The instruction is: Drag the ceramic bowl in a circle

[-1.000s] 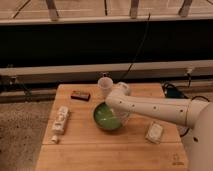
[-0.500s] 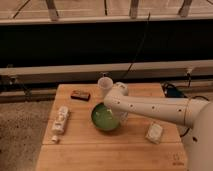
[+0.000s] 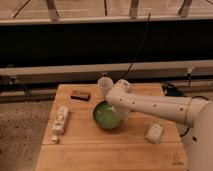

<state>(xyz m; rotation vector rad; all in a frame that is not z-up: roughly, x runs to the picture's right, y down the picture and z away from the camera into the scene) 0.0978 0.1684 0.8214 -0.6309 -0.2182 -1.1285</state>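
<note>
Bowl (image 3: 105, 115) sits mid-table, slightly right of centre on the wooden table (image 3: 100, 152). Arm (image 3: 155, 106) comes in from the right and bends down, gripper (image 3: 123, 114) at the bowl's right rim. Fingers clenched, apparently pinching that rim, though the wrist hides the contact itself. Judged step: mid-drag, how much of the circle is done can't be told. Risks: cup (image 3: 104, 85) stands just behind the bowl, near the arm's elbow, so a loop swung toward the back could knock it over or push it off the far edge. Dark bar (image 3: 80, 95) lies back-left, near the bowl, and a wide leftward arc would shove it. Bottle (image 3: 60, 121) lies on its side further left and the white pack (image 3: 154, 132) front-right under the arm. Both are apart from the bowl but could be clipped by a big radius. The glaze looks slick, so a one-sided rim pinch may slip, or tip the bowl if the gripper lifts or presses unevenly. That would leave the bowl tilted or stalled while the arm goes on. A tight circle looks safest.
</note>
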